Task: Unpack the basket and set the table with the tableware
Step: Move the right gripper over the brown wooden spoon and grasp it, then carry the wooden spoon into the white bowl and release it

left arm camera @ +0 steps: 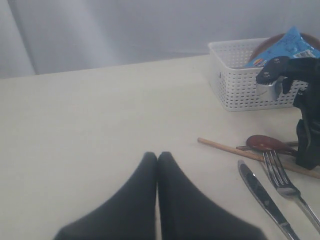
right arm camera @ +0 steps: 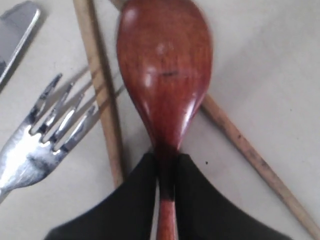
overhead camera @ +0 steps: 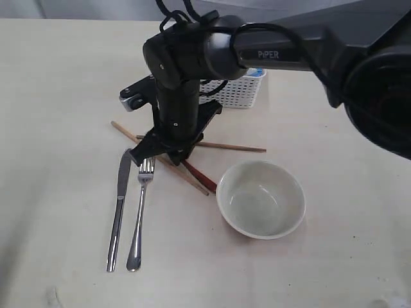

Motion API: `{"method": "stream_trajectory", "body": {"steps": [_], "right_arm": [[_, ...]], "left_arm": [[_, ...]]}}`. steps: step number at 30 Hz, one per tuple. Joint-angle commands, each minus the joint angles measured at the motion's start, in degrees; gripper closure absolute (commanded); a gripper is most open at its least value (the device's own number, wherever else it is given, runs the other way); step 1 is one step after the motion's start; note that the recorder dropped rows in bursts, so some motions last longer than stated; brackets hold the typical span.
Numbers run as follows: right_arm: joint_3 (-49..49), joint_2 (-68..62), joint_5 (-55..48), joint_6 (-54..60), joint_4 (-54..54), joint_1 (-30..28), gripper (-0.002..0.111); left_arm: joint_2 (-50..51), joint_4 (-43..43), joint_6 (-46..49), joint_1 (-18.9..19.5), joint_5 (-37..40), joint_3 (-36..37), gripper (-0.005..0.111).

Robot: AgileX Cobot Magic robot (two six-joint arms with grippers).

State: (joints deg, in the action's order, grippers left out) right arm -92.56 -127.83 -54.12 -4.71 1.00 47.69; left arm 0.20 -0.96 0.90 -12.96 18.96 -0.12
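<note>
- Fingers of your right gripper pinch the wooden spoon at its narrow neck, just under the spoon's oval head.
- Your spoon sits low over the crossed chopsticks, beside the fork. Whether it rests on them or hangs just above cannot be told.
- Your left gripper has its fingers pressed together on nothing, over bare table, well apart from the cutlery.
- The step in hand is probably putting the spoon into the bowl. Carry it clear of the chopsticks and the fork tines first, so that nothing gets dragged.
- Lower it until the rounded back touches the bowl before you let go. A curved back is likely to rock if dropped.
- The spoon is glossy red-brown wood, smooth and tapering, so it may pivot in a neck pinch. Keep your wrist level.
- The chopsticks are thin, matte, pale wooden rods, and a nudge would probably roll them.
- The fork and the knife are polished steel, flat and slim, lying side by side.
- The bowl is off-white, round, smooth-walled, upright and empty.
- The basket is white plastic lattice, and a crinkly blue packet lies in it.
</note>
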Motion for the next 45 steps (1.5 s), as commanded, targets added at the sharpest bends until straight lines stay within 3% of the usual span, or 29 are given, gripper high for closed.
{"method": "stream_trajectory", "body": {"steps": [1, 12, 19, 22, 30, 39, 45], "right_arm": [[-0.02, -0.18, -0.13, 0.69, 0.62, -0.22, 0.109], [-0.02, 8.09, -1.12, 1.09, 0.74, -0.22, 0.109], [0.08, 20.18, -15.85, 1.67, 2.09, -0.22, 0.109], [0.6, 23.71, -15.85, 1.42, 2.19, -0.22, 0.109], [15.38, 33.85, -15.85, 1.09, 2.63, -0.22, 0.109], [32.98, 36.8, -15.76, 2.84, 4.46, -0.22, 0.109], [38.17, 36.8, -7.51, 2.41, 6.26, -0.22, 0.109]], "left_arm": [[-0.2, 0.21, -0.25, -0.32, -0.64, 0.12, 0.106], [-0.2, 0.21, -0.25, -0.32, -0.64, 0.12, 0.106], [-0.2, 0.21, -0.25, -0.32, -0.64, 0.12, 0.106], [-0.2, 0.21, -0.25, -0.32, -0.64, 0.12, 0.106], [-0.2, -0.35, -0.25, -0.32, -0.64, 0.12, 0.106], [-0.2, -0.35, -0.25, -0.32, -0.64, 0.12, 0.106], [-0.2, -0.35, -0.25, -0.32, -0.64, 0.12, 0.106]]}}
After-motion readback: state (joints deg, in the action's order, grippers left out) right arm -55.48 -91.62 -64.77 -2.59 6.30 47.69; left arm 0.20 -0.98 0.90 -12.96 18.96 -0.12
